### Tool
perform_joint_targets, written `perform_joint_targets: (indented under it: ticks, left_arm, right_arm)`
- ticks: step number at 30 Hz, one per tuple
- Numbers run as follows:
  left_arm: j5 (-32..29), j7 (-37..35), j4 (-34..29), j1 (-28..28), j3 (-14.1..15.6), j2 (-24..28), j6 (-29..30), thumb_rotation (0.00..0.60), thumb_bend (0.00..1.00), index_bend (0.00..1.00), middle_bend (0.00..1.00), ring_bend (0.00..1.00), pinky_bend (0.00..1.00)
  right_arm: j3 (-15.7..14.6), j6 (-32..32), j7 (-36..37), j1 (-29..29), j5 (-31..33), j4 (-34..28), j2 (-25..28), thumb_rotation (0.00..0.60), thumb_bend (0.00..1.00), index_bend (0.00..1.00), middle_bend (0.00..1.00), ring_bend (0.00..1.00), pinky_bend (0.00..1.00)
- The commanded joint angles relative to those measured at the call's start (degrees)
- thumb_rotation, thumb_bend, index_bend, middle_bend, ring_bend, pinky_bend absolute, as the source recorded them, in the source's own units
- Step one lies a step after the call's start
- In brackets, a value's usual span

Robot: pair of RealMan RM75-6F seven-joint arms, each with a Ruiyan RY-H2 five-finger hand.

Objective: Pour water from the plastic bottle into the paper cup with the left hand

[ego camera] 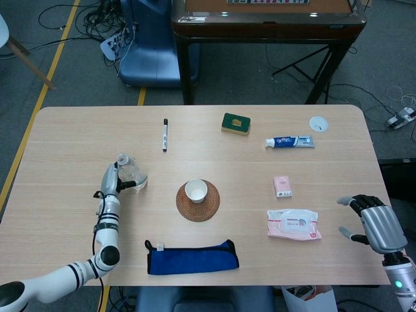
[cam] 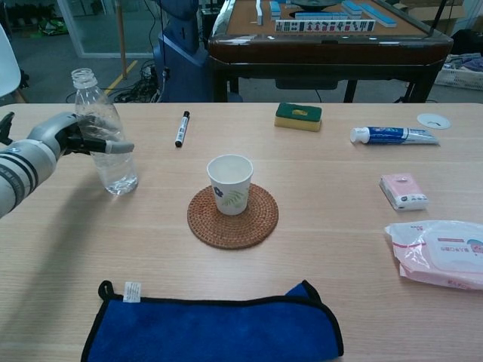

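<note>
The clear plastic bottle stands upright on the table, uncapped, with a little water at its bottom; the head view shows the bottle left of the cup. My left hand grips it from the left, its fingers wrapped across the bottle's middle. The left hand also appears in the head view. The white paper cup sits upright on a round woven coaster, well to the right of the bottle. My right hand hangs off the table's right front edge, fingers spread, holding nothing.
A black marker lies behind the bottle. A folded blue cloth lies at the front edge. A green sponge, a toothpaste tube, a white disc, a pink packet and a wet-wipes pack lie to the right.
</note>
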Motion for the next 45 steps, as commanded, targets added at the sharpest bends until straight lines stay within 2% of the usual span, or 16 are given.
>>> perform_joint_targets:
  ticks: [1,4,10,18,25,31,36,45]
  left_arm:
    - [-0.03,0.37,0.08,-0.06,-0.2,-0.22,0.13,0.6,0.02,0.43,0.47,0.24,0.15]
    - [-0.37,1.31,-0.18,-0.15,-0.29,-0.18,0.01,0.6,0.02,0.5,0.55,0.3,0.17]
    - [0.97,1.68,-0.7,-0.05,-0.38,-0.5,1.48,0.6,0.02,0.59,0.63,0.36,0.22]
    - [4.63,2.46,-5.33,1.16,0.58,1.21,4.22,0.6,0.02,0.63,0.67,0.4,0.27]
    - [5.06,10.62,-14.68,1.74,3.11,6.38,5.19,0.6,0.02,0.64,0.69,0.42,0.3]
    - [6.88,22.96,-20.41,0.53,7.53,9.55,8.25,0.6,0.04,0.67,0.72,0.44,0.35]
    - [8.26,32.57,-22.73,-0.68,10.38,9.74,12.3,0.6,0.08,0.69,0.74,0.44,0.36]
    - [3.27,43.68,-25.14,-2.94,10.8,8.9,14.36,0.6,0.09,0.69,0.75,0.44,0.36]
  right_arm:
    - [0.01,-0.01,0.03,0.01,0.0,0.01,0.01,0.6,0.04,0.37,0.41,0.33,0.37]
    - [0.0,-0.02,0.07,0.01,-0.03,0.02,0.01,0.6,0.04,0.37,0.41,0.33,0.37]
    - [0.02,0.17,0.18,-0.07,-0.07,0.02,0.05,0.6,0.04,0.37,0.41,0.33,0.37]
    - [0.0,0.36,0.26,-0.13,-0.23,0.01,0.11,0.6,0.04,0.37,0.41,0.33,0.37]
    - [-0.15,0.5,-0.11,-0.18,-0.58,-0.08,-0.04,0.6,0.04,0.37,0.41,0.33,0.37]
    - [-0.12,0.61,-0.24,-0.23,-0.58,-0.2,0.01,0.6,0.04,0.37,0.41,0.33,0.37]
    - [-0.14,0.87,-0.12,-0.33,-0.72,-0.31,0.17,0.6,0.04,0.37,0.41,0.33,0.37]
    - [-0.17,1.65,0.33,-0.64,-1.08,-0.58,0.61,0.6,0.04,0.37,0.41,0.33,0.37]
